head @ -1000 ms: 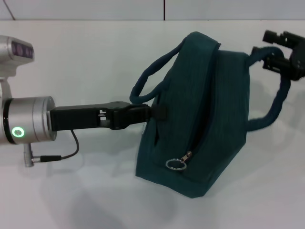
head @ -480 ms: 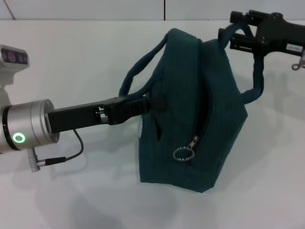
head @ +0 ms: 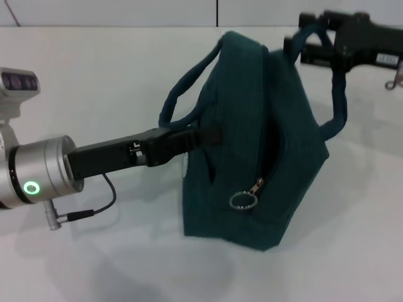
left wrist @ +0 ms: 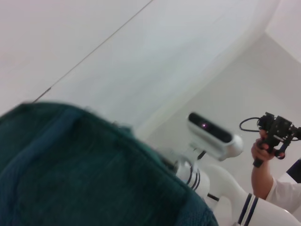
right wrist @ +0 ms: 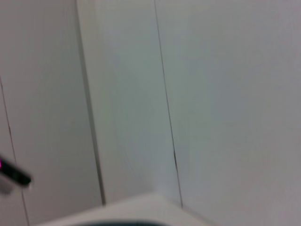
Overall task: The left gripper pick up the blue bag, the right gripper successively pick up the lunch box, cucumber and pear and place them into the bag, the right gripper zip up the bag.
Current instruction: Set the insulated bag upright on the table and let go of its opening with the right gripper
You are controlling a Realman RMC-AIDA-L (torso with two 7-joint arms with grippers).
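White tabletop (head: 94, 75) fills the head view, with a pale wall behind its far edge, and the blue bag (head: 252, 157) stands near the middle of the table, a little toward the right side. It's unzipped along its front, the metal ring pull (head: 242, 201) hanging low on the near face. From the left comes the left gripper (head: 211, 135), reaching in level and clamped on the bag's side just under the near loop handle (head: 182, 100), which arches up over the black fingers. Over by the far right corner of the table, the right gripper (head: 308, 47) sits at the top of the other handle (head: 340, 100), the strap running down from it to the bag's right flank; whether its fingers are pinching that strap or only hooked into it, I can't tell. On the left wrist camera, dark teal fabric (left wrist: 84, 169) crowds the lens. Lunch box, cucumber and pear are nowhere to be seen.
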